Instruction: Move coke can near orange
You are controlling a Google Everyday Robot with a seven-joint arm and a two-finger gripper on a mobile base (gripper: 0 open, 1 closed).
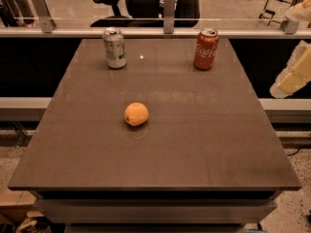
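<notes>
Coke can (pixel 206 49), red with white script and a silver top, stands upright on the far right part of a dark brown table (pixel 194 149), close to the back edge. It is free, with nothing touching it.

The orange (pixel 136 114), small, round and orange-yellow, rests near the middle of the table, a little left of centre. It is well apart from the coke can, nearer the viewer and to the left. A faint reflection of it shows on the glossy surface just below it.

A 2nd can, silver-white with green markings (pixel 114 47), stands upright on the far left part of the table, level with the coke can. The 2 cans are well apart, and the orange sits in front of the space between them, closer to the silver one's side. A tiny white speck (pixel 141 57) lies on the table just right of the silver can.

The gripper (pixel 293 76) appears as a pale cream shape at the far right edge of the view, beyond the table's right side and off its surface, partly cut off. It touches nothing, and it is spread wide open.

Behind the table runs a metal rail (pixel 73 33) with glass panels, and a black office chair (pixel 146 1) sits beyond it.
</notes>
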